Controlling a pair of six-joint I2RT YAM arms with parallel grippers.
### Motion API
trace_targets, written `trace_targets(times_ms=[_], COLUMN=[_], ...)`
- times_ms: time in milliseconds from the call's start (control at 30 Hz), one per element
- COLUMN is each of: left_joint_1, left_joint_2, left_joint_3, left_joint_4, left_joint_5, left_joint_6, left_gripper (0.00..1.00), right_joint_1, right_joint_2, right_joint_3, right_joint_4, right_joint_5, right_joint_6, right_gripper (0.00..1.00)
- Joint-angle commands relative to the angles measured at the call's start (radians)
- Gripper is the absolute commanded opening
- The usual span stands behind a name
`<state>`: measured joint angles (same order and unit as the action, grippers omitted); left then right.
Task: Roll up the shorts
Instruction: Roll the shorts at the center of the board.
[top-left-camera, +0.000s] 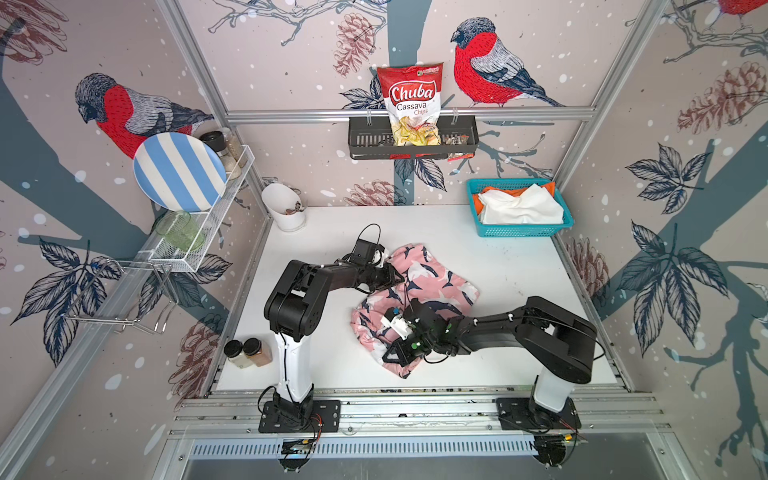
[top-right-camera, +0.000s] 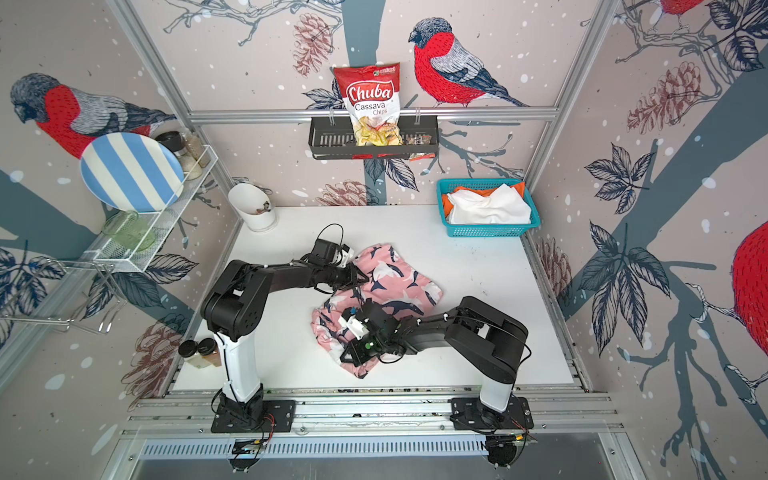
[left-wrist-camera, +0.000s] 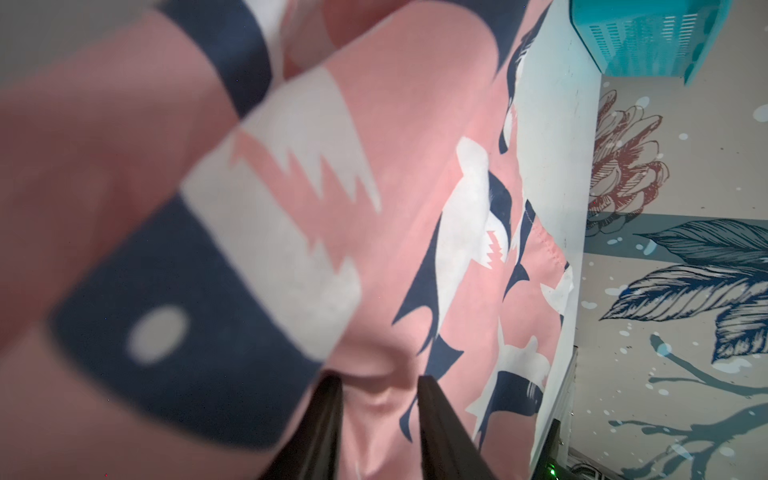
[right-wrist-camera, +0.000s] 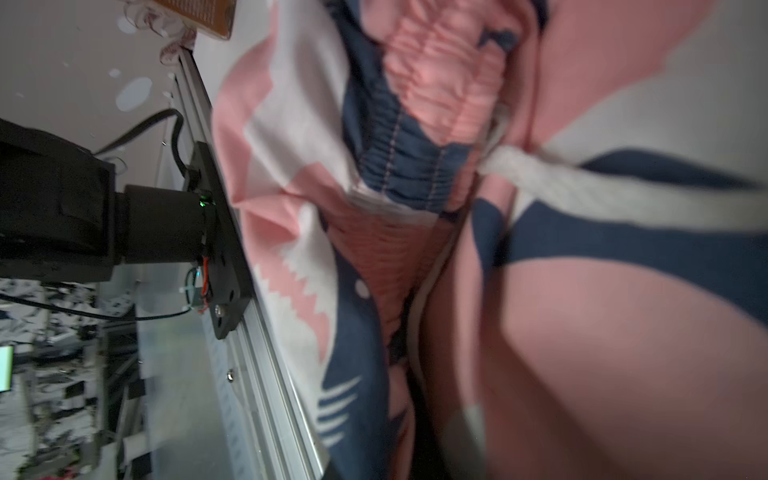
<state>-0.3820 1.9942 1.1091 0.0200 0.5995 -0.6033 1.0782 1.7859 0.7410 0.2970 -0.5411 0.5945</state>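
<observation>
Two arms reach low over the table (top-left-camera: 519, 270). The left gripper (top-left-camera: 397, 276) pinches the pink shorts (top-left-camera: 432, 278) at their ten o'clock edge. The right gripper (top-left-camera: 390, 357) sits at six o'clock, clamped tight, though whether it holds cloth is unclear. Three shorts: pink mid-table, white shorts (top-left-camera: 519, 208) and orange shorts (top-left-camera: 548, 188) in one basket (top-left-camera: 519, 232) at two o'clock.

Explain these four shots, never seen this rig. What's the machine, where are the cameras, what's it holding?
Two black robot arms are bolted along the front of a white table. Two pictures come from one overhead camera pair; the other two from a camera on each wrist, hence the close-up cloth. Mid-table lie crumpled pink shorts with navy-and-white shapes. The left claw pinches a fold of them. The right claw is shut over their near part; cloth hides its tips, so a grip is unclear. A blue basket in the far corner holds white cloth and orange cloth.
</observation>
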Motion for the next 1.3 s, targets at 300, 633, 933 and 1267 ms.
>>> trace_targets(times_ms=[300, 633, 933, 1267], left_joint_1=[0.02, -0.124, -0.21, -0.18], left_joint_2=[-0.35, -0.717, -0.779, -0.575], left_joint_3=[0.008, -0.325, -0.527, -0.634], left_joint_4=[-0.367, -0.403, -0.353, -0.167], left_joint_5=[-0.406, -0.316, -0.472, -0.509], left_joint_6=[0.069, -0.102, -0.224, -0.242], left_gripper=[0.49, 0.4, 0.35, 0.28], right_joint_1=[-0.12, -0.128, -0.131, -0.126], right_joint_2=[0.107, 0.142, 0.141, -0.038], right_joint_3=[-0.107, -0.045, 0.016, 0.031], right_joint_4=[0.219, 0.186, 0.085, -0.142], right_joint_5=[-0.181, -0.203, -0.184, 0.031], right_joint_6=[0.301, 0.302, 0.255, 0.118], right_gripper=[0.0, 0.0, 0.06, 0.33])
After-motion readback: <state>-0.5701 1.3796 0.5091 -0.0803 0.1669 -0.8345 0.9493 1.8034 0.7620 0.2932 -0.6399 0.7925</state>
